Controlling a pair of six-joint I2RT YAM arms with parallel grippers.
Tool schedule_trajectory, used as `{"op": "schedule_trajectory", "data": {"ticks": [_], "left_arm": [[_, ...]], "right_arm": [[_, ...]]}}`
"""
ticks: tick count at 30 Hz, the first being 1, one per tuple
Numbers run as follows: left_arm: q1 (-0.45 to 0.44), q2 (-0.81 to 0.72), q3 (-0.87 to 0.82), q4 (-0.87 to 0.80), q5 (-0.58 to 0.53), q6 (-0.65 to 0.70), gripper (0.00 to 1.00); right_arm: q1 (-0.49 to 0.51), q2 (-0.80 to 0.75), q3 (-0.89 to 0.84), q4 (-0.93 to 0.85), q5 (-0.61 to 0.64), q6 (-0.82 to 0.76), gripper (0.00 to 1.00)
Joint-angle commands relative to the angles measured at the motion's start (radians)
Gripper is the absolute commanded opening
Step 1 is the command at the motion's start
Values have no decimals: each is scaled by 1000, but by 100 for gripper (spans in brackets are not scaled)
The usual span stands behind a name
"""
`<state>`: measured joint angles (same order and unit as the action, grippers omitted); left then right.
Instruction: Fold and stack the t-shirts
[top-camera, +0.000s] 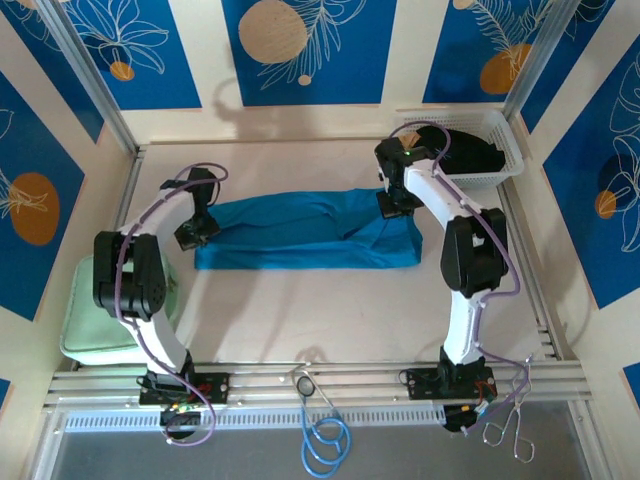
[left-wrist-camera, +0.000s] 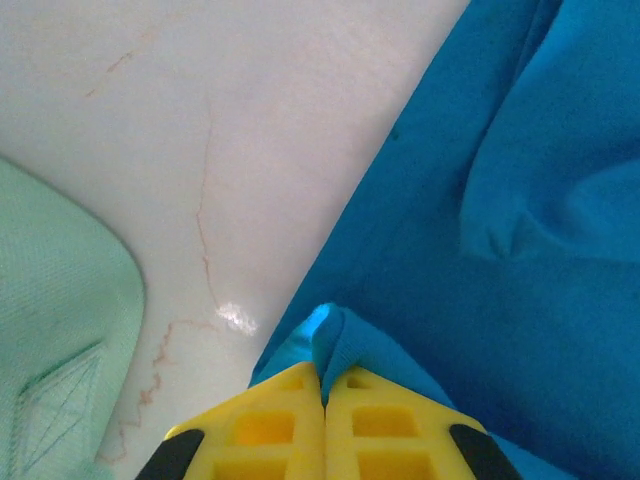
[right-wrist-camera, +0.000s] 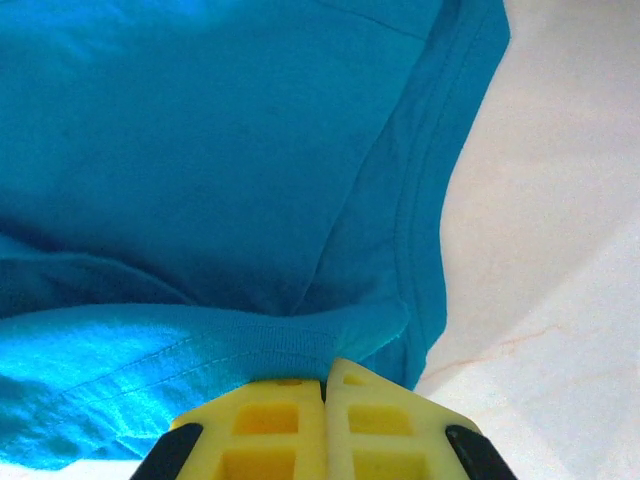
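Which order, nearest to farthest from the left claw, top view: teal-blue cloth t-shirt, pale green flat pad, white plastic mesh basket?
1. Teal-blue cloth t-shirt, pinched in the left claw itself.
2. Pale green flat pad, near-left, beside that arm.
3. White plastic mesh basket, far-right corner.

Here's the pale cream tabletop (top-camera: 300, 320), smooth, with thin brownish hairline cracks wandering across it in the left wrist view. Up at the tabletop's far right corner sits a white plastic mesh basket (top-camera: 507, 143), rectangular and open-topped. At the tabletop's left edge, towards the near side, lies a pale green flat pad (top-camera: 82, 318) with rounded corners. Along the tabletop's near edge run silvery metal rails (top-camera: 330, 377), and just past them hang a coiled light-blue cable (top-camera: 325, 447) and, further right, a silvery tool with ring handles (top-camera: 512, 437). Behind the tabletop stand blue wall panels with white leaf drawings and orange discs (top-camera: 300, 50).
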<state>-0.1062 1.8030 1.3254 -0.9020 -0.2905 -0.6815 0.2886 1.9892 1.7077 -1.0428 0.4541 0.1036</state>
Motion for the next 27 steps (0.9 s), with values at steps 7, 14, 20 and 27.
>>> {"op": "schedule_trajectory", "data": {"ticks": [7,14,20,27], "left_arm": [[17,56,13,10,-52,-6,22],[22,56,12,12,-77,-12,22],[24,34,-11,24,-79,-13,44],[24,-50,-55,39,-52,-13,71]], "right_arm": [[-18,99,67,57,-1,30,0],[-31,152,105,93,-4,84,0],[-53,171,141,99,-48,161,13],[-61,102,144,67,-148,255,49]]}}
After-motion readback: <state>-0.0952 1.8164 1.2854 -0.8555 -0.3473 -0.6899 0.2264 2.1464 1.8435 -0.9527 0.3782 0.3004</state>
